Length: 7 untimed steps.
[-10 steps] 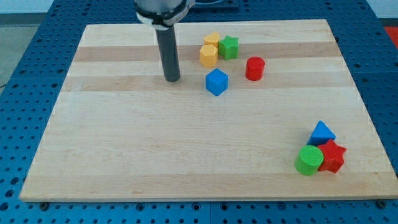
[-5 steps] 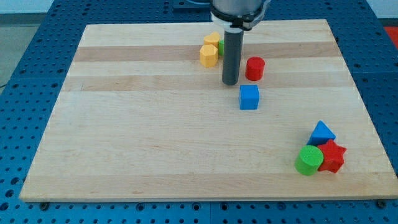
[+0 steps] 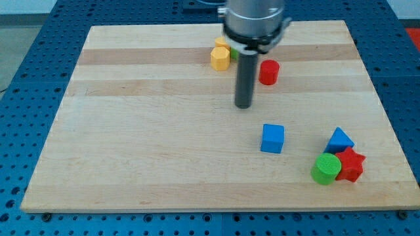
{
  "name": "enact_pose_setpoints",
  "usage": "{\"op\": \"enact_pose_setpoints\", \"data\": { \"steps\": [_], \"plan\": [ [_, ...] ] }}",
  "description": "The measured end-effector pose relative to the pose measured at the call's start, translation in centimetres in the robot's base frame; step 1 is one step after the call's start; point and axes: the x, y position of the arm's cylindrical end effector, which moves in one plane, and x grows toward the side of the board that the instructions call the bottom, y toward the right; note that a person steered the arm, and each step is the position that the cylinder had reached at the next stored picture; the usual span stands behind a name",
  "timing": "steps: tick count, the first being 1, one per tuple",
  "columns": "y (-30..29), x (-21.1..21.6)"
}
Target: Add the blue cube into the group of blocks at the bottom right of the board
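The blue cube [image 3: 272, 138] lies on the wooden board [image 3: 144, 151], right of centre and in the lower half. My tip [image 3: 244, 105] is above and to the left of it, a short gap away, not touching. The group at the bottom right holds a blue triangular block [image 3: 339, 139], a green cylinder [image 3: 325, 168] and a red star-shaped block [image 3: 352, 164]. The blue cube sits to the left of this group, apart from it.
Near the view's top, a red cylinder [image 3: 268, 71] stands right of the rod. Two yellow blocks [image 3: 220, 56] sit left of the rod, with a green block [image 3: 233, 51] mostly hidden behind it.
The blue cube slid down and to the right, from near the red cylinder toward the bottom-right group. My tip moved right, then down a little, following the cube.
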Motion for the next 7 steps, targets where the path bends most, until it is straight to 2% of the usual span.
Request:
{"op": "enact_pose_setpoints", "data": {
  "steps": [1,3,4,5,6,7],
  "plan": [
    [-1.1,2.1],
    [8.2,4.6],
    [7.4,4.6],
    [3.6,5.0],
    [1.5,8.1],
    [2.9,8.9]
  ]
}}
